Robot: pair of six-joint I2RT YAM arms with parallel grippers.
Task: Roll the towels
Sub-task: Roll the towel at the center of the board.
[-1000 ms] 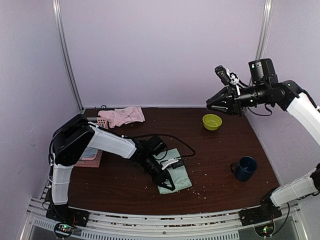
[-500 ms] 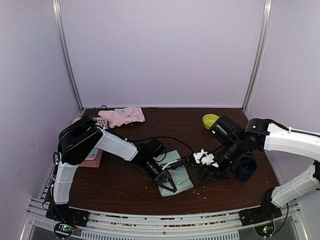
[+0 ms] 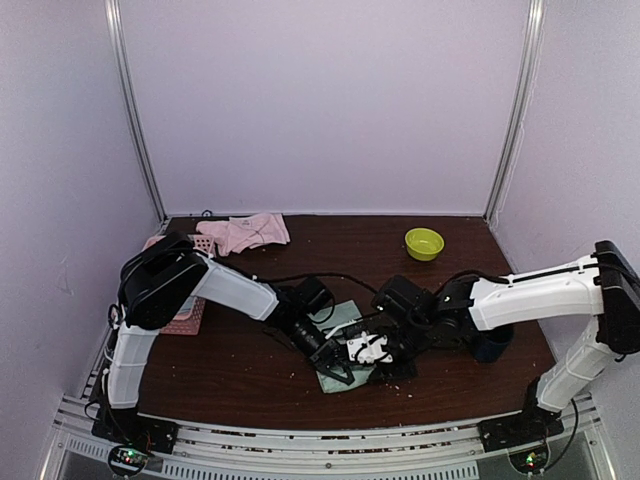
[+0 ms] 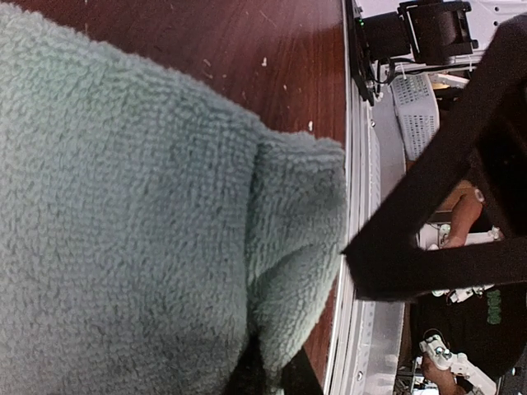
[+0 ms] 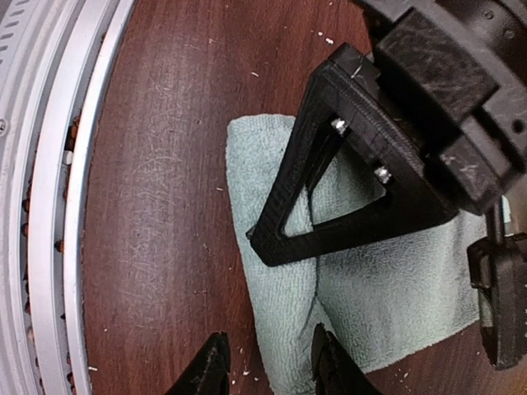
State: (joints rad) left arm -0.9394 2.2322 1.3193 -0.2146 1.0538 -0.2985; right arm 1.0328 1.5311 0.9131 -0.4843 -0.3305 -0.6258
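Observation:
The sage green towel (image 3: pixel 345 318) lies flat near the table's front middle. It fills the left wrist view (image 4: pixel 123 206) and shows in the right wrist view (image 5: pixel 395 288). My left gripper (image 3: pixel 338 368) is nearly closed at the towel's near edge. Its two fingers pinch a fold between them. Its triangular finger (image 5: pixel 329 197) lies over the towel. My right gripper (image 3: pixel 372 358) is open and empty just above the towel's edge (image 5: pixel 268 366), one fingertip over wood and one over cloth. The pale pink towel (image 3: pixel 245 232) lies crumpled at the back left.
A pink basket (image 3: pixel 188 318) stands at the left behind my left arm. A green bowl (image 3: pixel 424 243) sits at the back right. A dark blue mug (image 3: pixel 494 344) stands under my right forearm. Crumbs dot the wood. The metal rail (image 5: pixel 49 206) runs along the front edge.
My right arm has swung down from high at the back right to the green towel, close beside my left gripper. The left gripper has stayed on the towel's near edge.

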